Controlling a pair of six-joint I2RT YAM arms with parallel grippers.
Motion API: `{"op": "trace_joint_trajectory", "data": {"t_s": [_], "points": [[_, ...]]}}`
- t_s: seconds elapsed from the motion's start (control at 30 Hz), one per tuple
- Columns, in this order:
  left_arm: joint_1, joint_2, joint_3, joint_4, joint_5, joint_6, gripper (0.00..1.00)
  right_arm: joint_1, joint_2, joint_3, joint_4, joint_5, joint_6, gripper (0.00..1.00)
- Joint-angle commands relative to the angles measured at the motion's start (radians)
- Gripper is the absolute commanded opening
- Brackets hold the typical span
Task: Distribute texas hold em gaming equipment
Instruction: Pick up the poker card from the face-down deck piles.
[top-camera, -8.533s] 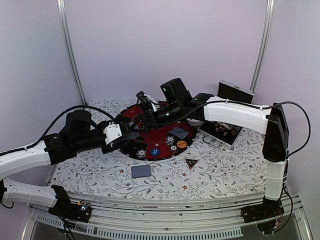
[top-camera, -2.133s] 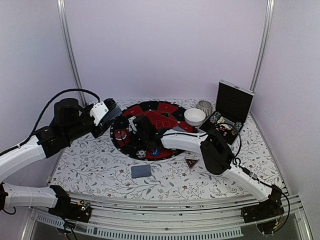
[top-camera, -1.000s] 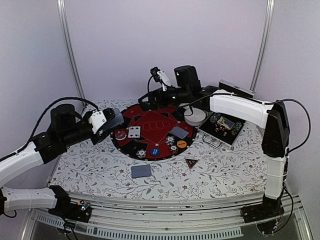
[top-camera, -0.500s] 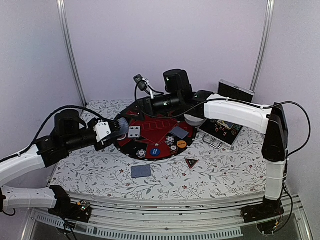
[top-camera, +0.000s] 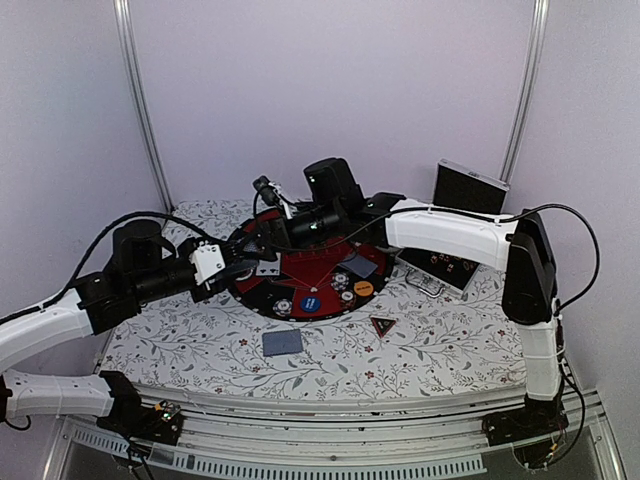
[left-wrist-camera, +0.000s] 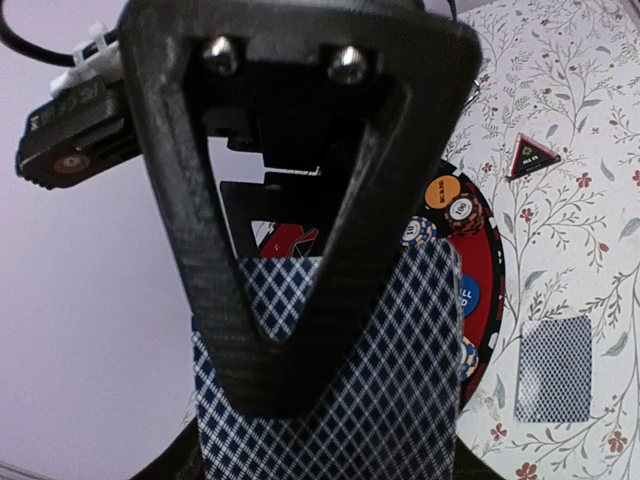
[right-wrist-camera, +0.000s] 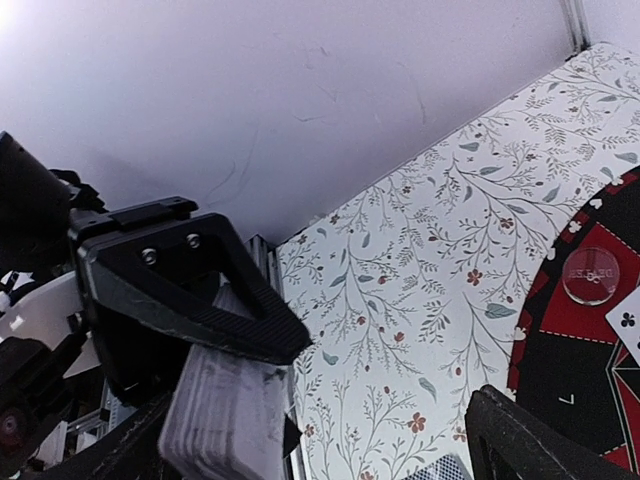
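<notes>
From above, the right arm covered the far half of the round mat (top-camera: 318, 268), and the dark mass at the mat's left edge made the two grippers hard to tell apart. The left gripper (right-wrist-camera: 240, 390) was clamped on the deck of cards (left-wrist-camera: 385, 400) over that left edge. In its wrist view one finger (left-wrist-camera: 285, 375) hid the deck's middle.

The right gripper (top-camera: 255, 238) hung just beside the deck, jaws wide apart and holding nothing. Both of its fingers (right-wrist-camera: 535, 440) showed, cut off by the frame.

On the mat's near side lay a striped chip (top-camera: 284, 307), a blue disc (top-camera: 310, 301) and an orange disc (top-camera: 363, 288). The triangular marker (top-camera: 383, 325) and a single face-down card (top-camera: 283, 343) lay off the mat's near rim.

Half a second before, the right gripper had been higher over the mat's far part. It had since dropped towards the left edge, and the arm now hid the white bowl.
</notes>
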Motion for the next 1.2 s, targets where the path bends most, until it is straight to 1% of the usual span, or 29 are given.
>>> {"op": "trace_joint_trajectory", "data": {"t_s": [0.0,0.2,0.3,0.5,0.6,0.67,0.73,0.83,1.17], "points": [[-0.012,-0.005,-0.013,0.042,-0.004,-0.002,0.52,0.007,0.03,0.056,-0.088,0.15,-0.019,0.99],[-0.012,-0.012,-0.02,0.053,-0.017,0.001,0.52,0.007,-0.038,0.01,-0.139,0.241,-0.053,0.99],[-0.012,-0.014,-0.02,0.054,-0.018,0.0,0.52,0.007,-0.066,-0.014,-0.145,0.258,-0.06,1.0],[-0.011,-0.012,-0.033,0.073,-0.022,0.006,0.52,0.006,-0.087,-0.014,-0.162,0.237,-0.068,0.95],[-0.011,-0.015,-0.033,0.074,-0.027,0.004,0.52,0.007,-0.076,0.006,-0.161,0.165,-0.066,0.92],[-0.011,-0.016,-0.038,0.08,-0.026,0.005,0.52,0.007,-0.06,0.031,-0.161,0.092,-0.064,0.87],[-0.011,-0.014,-0.041,0.084,-0.027,0.005,0.52,0.006,-0.056,0.049,-0.16,0.061,-0.055,0.8],[-0.01,-0.01,-0.043,0.086,-0.031,0.007,0.52,0.007,-0.073,0.048,-0.159,0.075,-0.046,0.69],[0.003,-0.024,-0.057,0.105,-0.03,0.008,0.52,0.007,-0.094,0.043,-0.17,0.105,-0.028,0.48]]}}
